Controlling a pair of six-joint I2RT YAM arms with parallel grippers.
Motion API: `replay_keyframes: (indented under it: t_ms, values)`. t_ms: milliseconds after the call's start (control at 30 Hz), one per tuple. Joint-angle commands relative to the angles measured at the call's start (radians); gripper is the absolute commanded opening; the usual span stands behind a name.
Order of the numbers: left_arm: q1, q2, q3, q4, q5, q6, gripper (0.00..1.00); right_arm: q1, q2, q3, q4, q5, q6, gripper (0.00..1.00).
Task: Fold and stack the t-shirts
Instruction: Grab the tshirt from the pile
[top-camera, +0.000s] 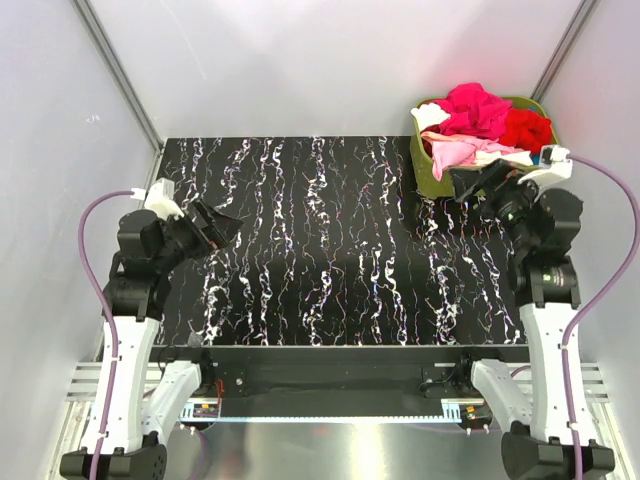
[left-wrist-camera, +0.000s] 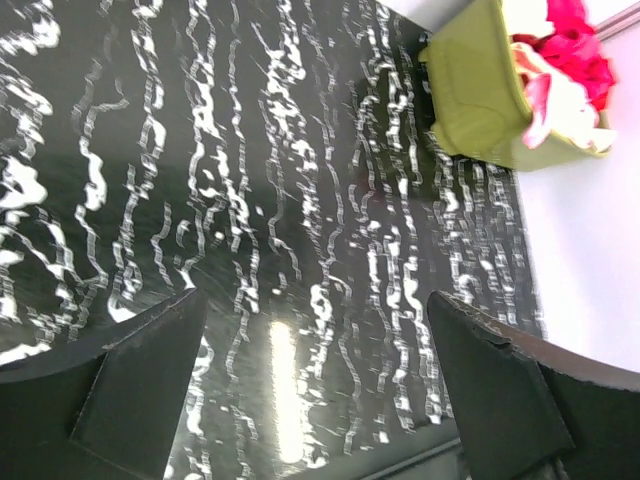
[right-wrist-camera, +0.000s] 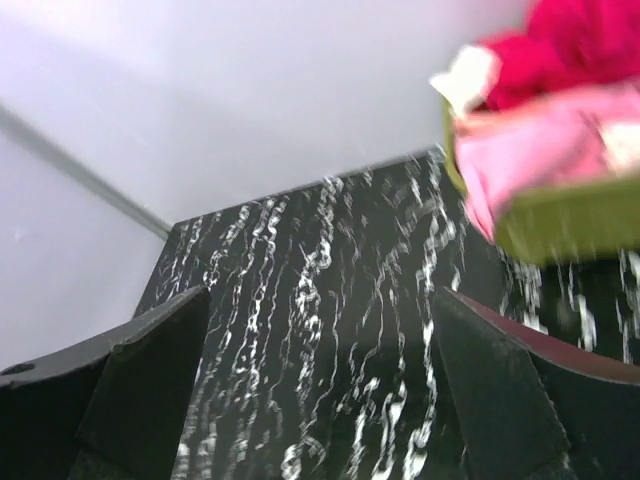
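left gripper (top-camera: 222, 226) wide open and empty over the left side of the marbled table (top-camera: 320, 270), right gripper (top-camera: 478, 184) wide open, empty, just beside the olive-green tub (top-camera: 427, 180), t-shirts (top-camera: 482, 120) heaped in that tub at the far right corner, pink one draped over its rim

We see the left arm (top-camera: 128, 310) and right arm (top-camera: 548, 300), white on the lower links and black at the joints. A lilac cable (top-camera: 88, 250) loops along each. The left end effector (top-camera: 225, 228) and right end effector (top-camera: 475, 180) carry broad matte-black fingers (left-wrist-camera: 130, 390).
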Motion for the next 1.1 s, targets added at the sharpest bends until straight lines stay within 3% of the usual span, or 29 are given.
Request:
replay_keyframes:
  t_ms: [0,33,100,200,233,333,467,633,800,1067]
  values:
    - [0.001,-0.001,-0.037,0.019,0.078,-0.104,0.99,-0.003,0.084,0.058,-0.442,0.202,0.224,0.99]
    - [0.004,0.014,-0.049,0.027,0.097,-0.119,0.99,-0.003,0.114,0.068,-0.44,0.08,0.145,0.87]
    - [0.01,0.084,-0.086,0.084,0.264,-0.118,0.99,-0.003,0.187,0.1,-0.448,0.065,0.152,0.81]
    - [0.01,0.115,-0.181,0.254,0.308,-0.154,0.99,-0.001,0.227,0.179,-0.474,0.166,0.137,0.84]
    - [0.01,0.097,-0.213,0.311,0.312,-0.162,0.99,-0.003,0.227,0.187,-0.46,0.197,0.132,0.99]
    - [0.01,0.077,-0.299,0.437,0.312,-0.196,0.99,-0.003,0.244,0.225,-0.422,0.241,0.094,1.0]
    - [0.01,0.16,-0.217,0.23,0.187,-0.034,0.99,-0.003,0.438,0.393,-0.582,0.319,0.013,1.0]
    - [0.01,0.122,-0.171,0.088,0.011,0.077,0.99,-0.003,0.669,0.554,-0.696,0.3,-0.072,1.0]
    - [0.01,0.049,-0.146,0.031,-0.128,0.114,0.99,-0.003,0.809,0.653,-0.678,0.269,-0.073,1.0]
    - [0.004,-0.023,-0.135,-0.013,-0.158,0.134,0.99,0.005,1.04,0.805,-0.646,0.206,-0.073,0.96]
